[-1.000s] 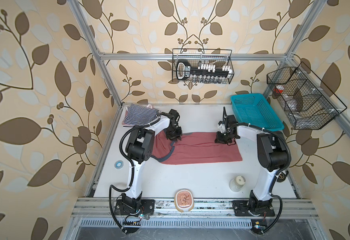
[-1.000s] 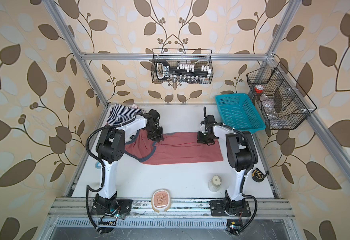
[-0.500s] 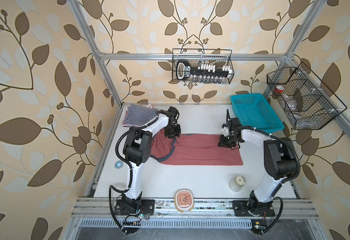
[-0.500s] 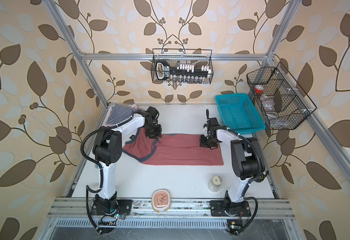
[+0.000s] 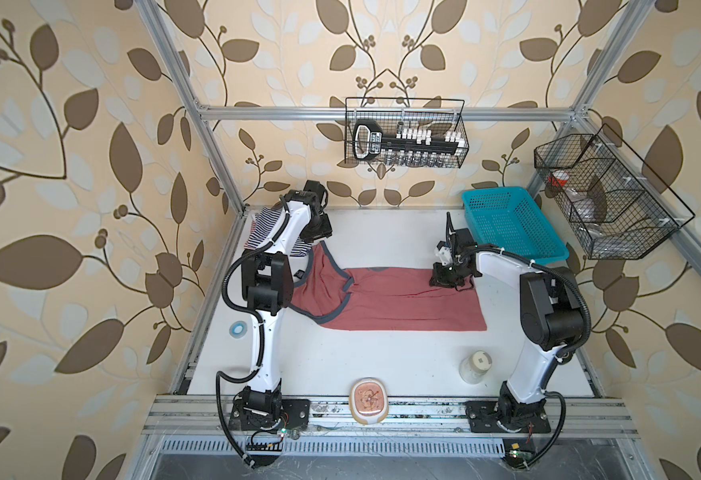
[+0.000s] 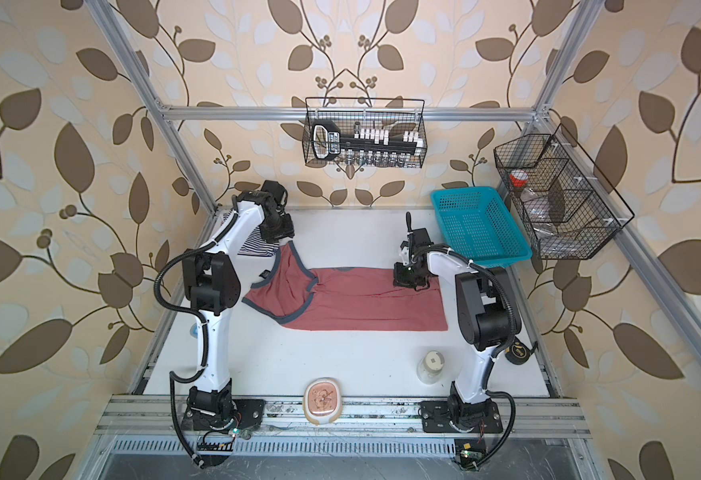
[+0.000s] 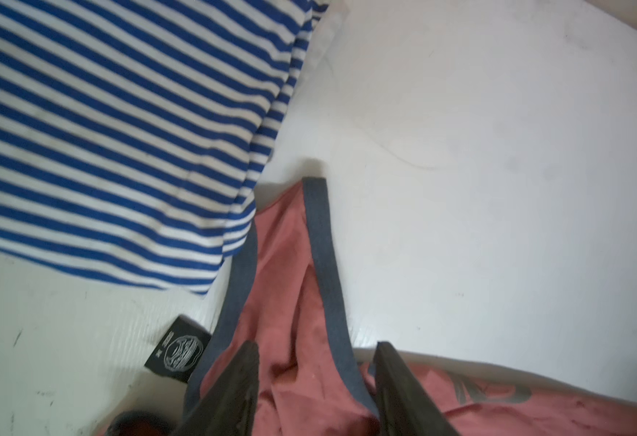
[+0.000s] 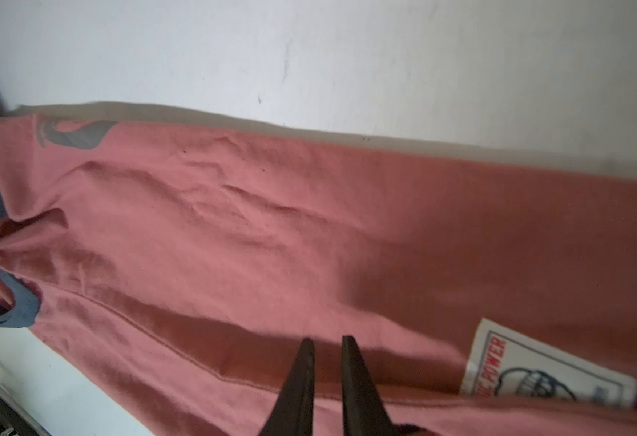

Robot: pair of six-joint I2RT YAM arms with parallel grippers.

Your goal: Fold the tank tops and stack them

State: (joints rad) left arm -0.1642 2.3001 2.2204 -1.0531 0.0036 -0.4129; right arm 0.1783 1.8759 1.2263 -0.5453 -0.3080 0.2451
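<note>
Across the middle of both top views the dusty red tank top (image 5: 402,305) (image 6: 361,309) lies flat on the white table (image 5: 382,357) as a long band, its dark-trimmed straps spread toward the left of the frame.

Close to one edge of it, the right wrist view shows a white sewn label (image 8: 547,373). It carries the word "POWER" in red capitals beside a line drawing. The letters before that word are cut off and I cannot read them. A grey print (image 8: 75,134) peeks over the top's far edge, with too little showing to read.

The left wrist view shows a small black tag (image 7: 177,349) lying on the table against the strap's trim. It bears a round white emblem and a few characters too small to make out.

The navy-and-white striped tank top (image 5: 263,226) (image 7: 101,132) lies at the upper-left corner of the table, its edge touching the tip of the red strap.

At the top centre of the frame, a black tool (image 5: 367,139) in the wire basket has pale lettering too small to read.

The left gripper (image 5: 318,235) (image 7: 316,377) hangs over that strap end, released. Its dark fingers (image 7: 233,389) stand well apart and the strap lies loose between them.

The right gripper (image 5: 448,276) (image 8: 328,351) is down on the red top's upper-right corner, near the teal basket (image 5: 510,226). Its fingers are drawn together to a narrow slit with the tips at the cloth. Whether a layer is pinched between them I cannot tell.
</note>
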